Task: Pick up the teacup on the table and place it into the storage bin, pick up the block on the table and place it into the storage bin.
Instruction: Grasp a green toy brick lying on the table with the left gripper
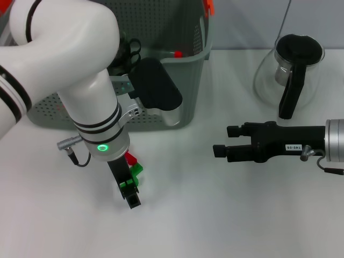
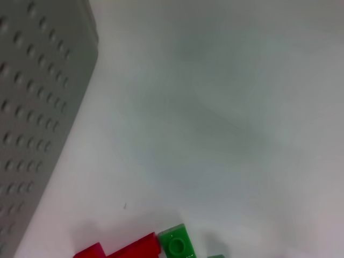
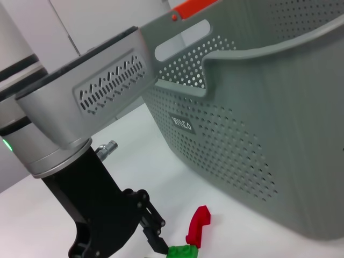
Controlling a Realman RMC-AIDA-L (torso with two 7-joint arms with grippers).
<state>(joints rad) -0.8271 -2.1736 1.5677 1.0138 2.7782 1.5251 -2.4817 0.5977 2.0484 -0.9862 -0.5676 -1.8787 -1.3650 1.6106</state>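
The block [image 1: 135, 169] is a small red and green piece lying on the white table in front of the storage bin [image 1: 196, 37]. My left gripper [image 1: 130, 191] points straight down and reaches the table right at the block, whose green part sits against it. In the left wrist view the block [image 2: 156, 244] lies beside the bin wall [image 2: 32, 107]. The right wrist view shows the left gripper [image 3: 156, 236] next to the block [image 3: 198, 228], with the storage bin [image 3: 258, 107] behind. My right gripper [image 1: 226, 141] hovers open to the right, holding nothing. The teacup is out of view.
A glass teapot with a black lid and handle [image 1: 293, 64] stands at the back right. An orange-red clip [image 1: 208, 6] sits on the bin's rim. White table stretches between the two grippers.
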